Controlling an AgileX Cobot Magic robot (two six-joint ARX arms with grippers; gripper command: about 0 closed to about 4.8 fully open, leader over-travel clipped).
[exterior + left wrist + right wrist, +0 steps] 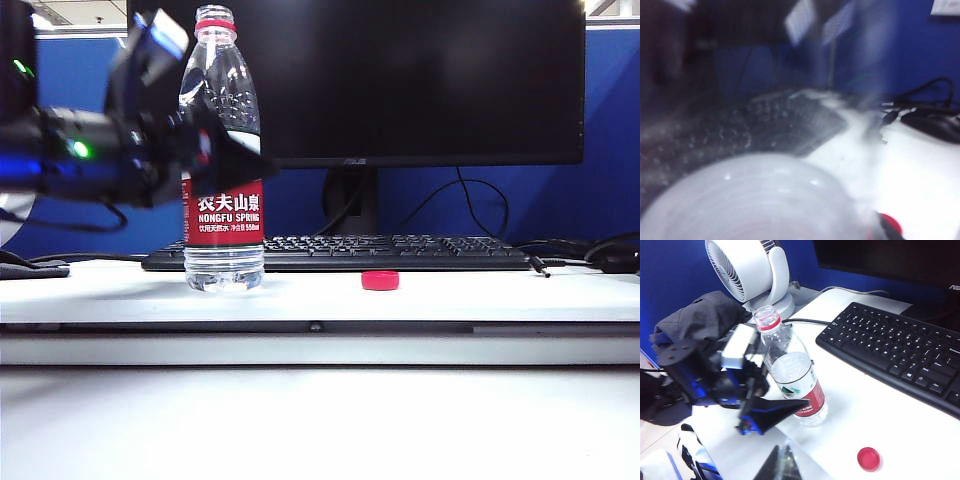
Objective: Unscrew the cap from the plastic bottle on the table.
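With the cap (380,281) lying loose on the table (480,297) well apart from the uncapped plastic bottle (222,160), whose thin, slippery wall is judged best gripped at mid-body, the left gripper (772,407) is spread around it; the right gripper, only its fingertips in view, is closed.

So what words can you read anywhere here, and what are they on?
"NONGFU SPRING": plastic bottle label, under big white Chinese characters.
"550ml": same label, small line below; its other characters are too small.
"ASUS": monitor bottom edge, faint.
Keyboard keys: too small.
Left wrist view: blurred.
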